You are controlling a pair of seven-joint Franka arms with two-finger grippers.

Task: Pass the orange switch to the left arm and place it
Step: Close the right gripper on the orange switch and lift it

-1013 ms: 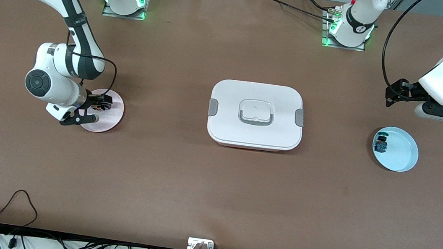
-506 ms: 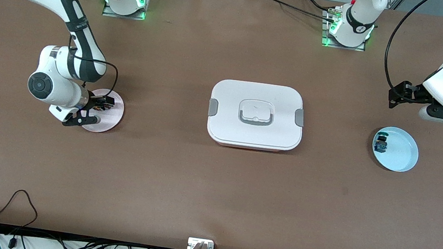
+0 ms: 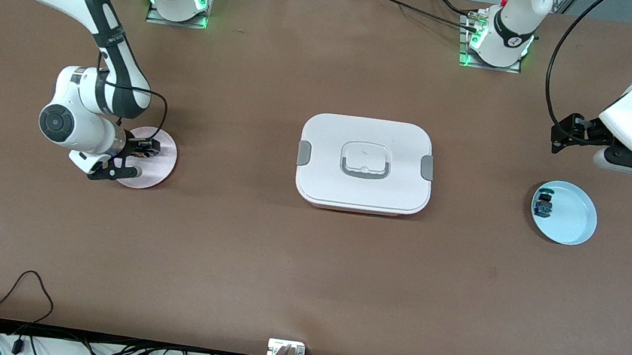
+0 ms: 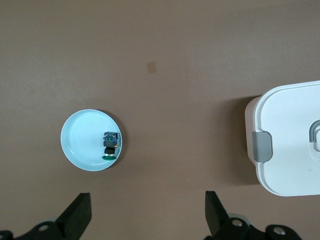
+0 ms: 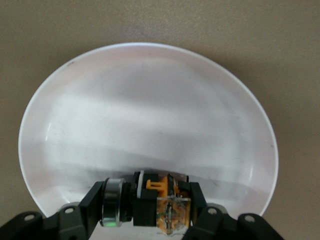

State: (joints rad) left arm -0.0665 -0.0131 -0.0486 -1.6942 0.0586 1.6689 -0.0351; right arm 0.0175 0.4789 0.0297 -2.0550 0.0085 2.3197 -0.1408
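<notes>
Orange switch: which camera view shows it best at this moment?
The right wrist view: the orange switch fills the foreground, clamped in the right gripper over the pink plate. The front view shows only a dark speck there, mostly hidden by the gripper. The left wrist view does not show it.

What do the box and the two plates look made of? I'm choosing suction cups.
The box: probably smooth white plastic, with moulded rounded corners and grey clasps. The pink plate looks glossy, showing soft reflections, so plastic or glazed ceramic. The blue plate looks smooth too; material uncertain.
</notes>
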